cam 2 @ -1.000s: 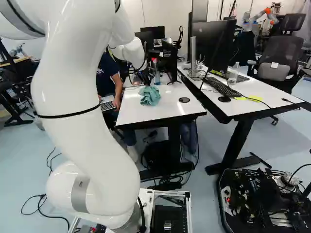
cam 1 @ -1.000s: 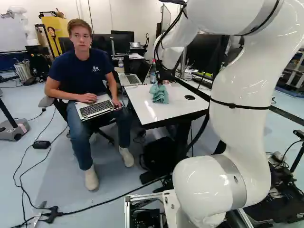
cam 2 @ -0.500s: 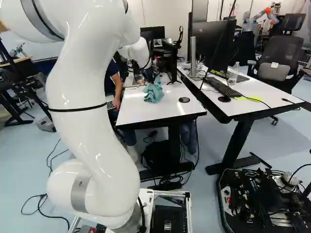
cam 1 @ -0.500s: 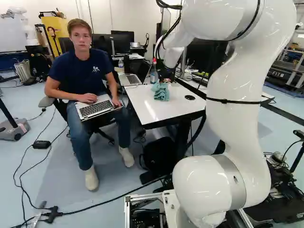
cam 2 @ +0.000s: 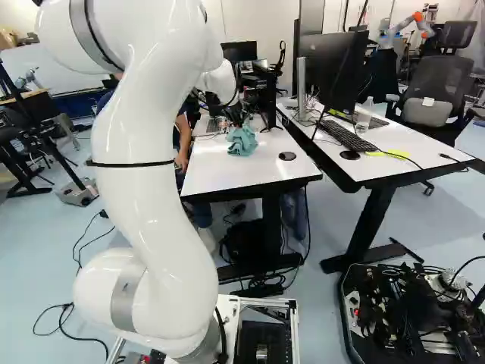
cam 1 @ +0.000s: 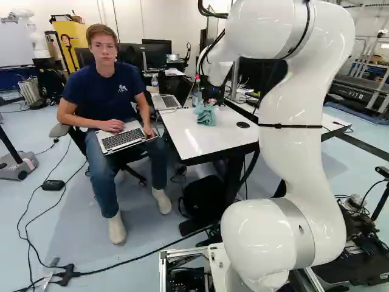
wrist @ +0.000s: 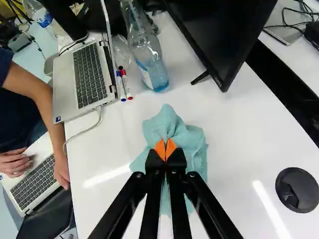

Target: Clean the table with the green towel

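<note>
Hand: a black gripper [cam 1: 210,102] at the end of the white arm [cam 1: 295,152], low over the far part of the white surface [wrist: 112,149]; its two fingers are drawn together, the orange pads [wrist: 171,148] clamped on a fold of the green towel.
Green towel [wrist: 172,122]: crumpled on the surface under and around the fingertips, with one bunched part rising just ahead of the hand.
Bottle [wrist: 149,67]: upright on the surface, ahead of the hand and apart from the towel, clear with a blue lower part.
Markers [wrist: 121,85]: two, side by side, one blue-capped and one red-capped, ahead and to the left of the hand, between the laptop and the bottle.
Laptop [wrist: 61,89]: open, left of the markers and the hand, a pale cable [wrist: 84,131] running from its side.
Black screen [wrist: 219,37]: ahead and to the right of the hand, beyond the towel.
Round black disc [wrist: 297,189]: in the surface, right of the hand, well apart from the towel.
Neighbouring desk [cam 2: 405,148]: right of the hand, bearing a keyboard [cam 2: 347,137].
</note>
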`<state>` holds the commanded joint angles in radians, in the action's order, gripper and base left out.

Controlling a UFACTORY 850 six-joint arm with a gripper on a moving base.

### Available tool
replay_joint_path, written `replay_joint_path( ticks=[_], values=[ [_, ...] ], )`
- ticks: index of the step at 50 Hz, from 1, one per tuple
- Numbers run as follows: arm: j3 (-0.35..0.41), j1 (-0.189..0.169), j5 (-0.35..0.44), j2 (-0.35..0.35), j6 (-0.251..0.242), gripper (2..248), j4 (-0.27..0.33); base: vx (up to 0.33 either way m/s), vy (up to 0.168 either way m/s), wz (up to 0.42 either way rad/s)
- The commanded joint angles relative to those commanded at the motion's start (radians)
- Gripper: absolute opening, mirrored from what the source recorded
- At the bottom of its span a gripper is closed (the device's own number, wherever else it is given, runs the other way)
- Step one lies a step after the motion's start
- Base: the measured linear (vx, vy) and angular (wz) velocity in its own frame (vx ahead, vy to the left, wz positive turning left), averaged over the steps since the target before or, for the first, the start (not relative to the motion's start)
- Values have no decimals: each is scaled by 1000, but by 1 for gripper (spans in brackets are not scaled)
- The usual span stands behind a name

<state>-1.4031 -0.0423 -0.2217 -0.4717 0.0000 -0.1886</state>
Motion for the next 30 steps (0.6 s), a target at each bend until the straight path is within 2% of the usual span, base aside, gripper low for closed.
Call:
replay_joint_path(
  ticks=[10, 30],
  values=[
    [-43, 1, 0, -39, 0, 22, 0, 0, 0, 0],
    [-56, 1, 0, -85, 0, 22, 0, 0, 0, 0]
  ],
)
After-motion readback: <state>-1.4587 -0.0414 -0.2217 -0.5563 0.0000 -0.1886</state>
